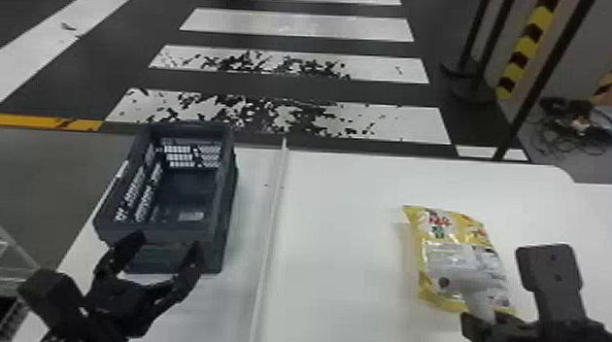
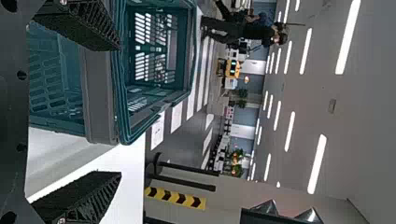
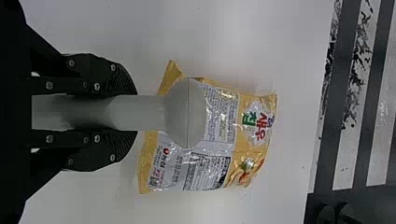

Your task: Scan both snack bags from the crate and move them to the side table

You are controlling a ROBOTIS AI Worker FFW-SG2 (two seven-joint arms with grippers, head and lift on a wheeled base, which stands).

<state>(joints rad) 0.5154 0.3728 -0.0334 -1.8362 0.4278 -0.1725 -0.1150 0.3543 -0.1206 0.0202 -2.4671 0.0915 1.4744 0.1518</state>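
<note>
So from where I'm standing, looks like it's on the scanning step. The right gripper [image 3: 133, 113] is closed around the handle of a grey handheld barcode scanner [image 3: 187, 112], and the scanner's head is right over a yellow snack bag [image 1: 455, 251]. Can't tell if they're touching. The bag lies flat on the white table [image 1: 348, 198], small-print panel facing up. Left gripper [image 1: 166, 243] has its fingers spread wide with nothing between them, just by the near end of the dark plastic crate [image 1: 223, 204].

Next move, imo: line the scanner up with the bag's code and get a clean read. Glossy wrapper could throw glare, so maybe tilt it a bit. After that, this bag needs to go to the side table.
</note>
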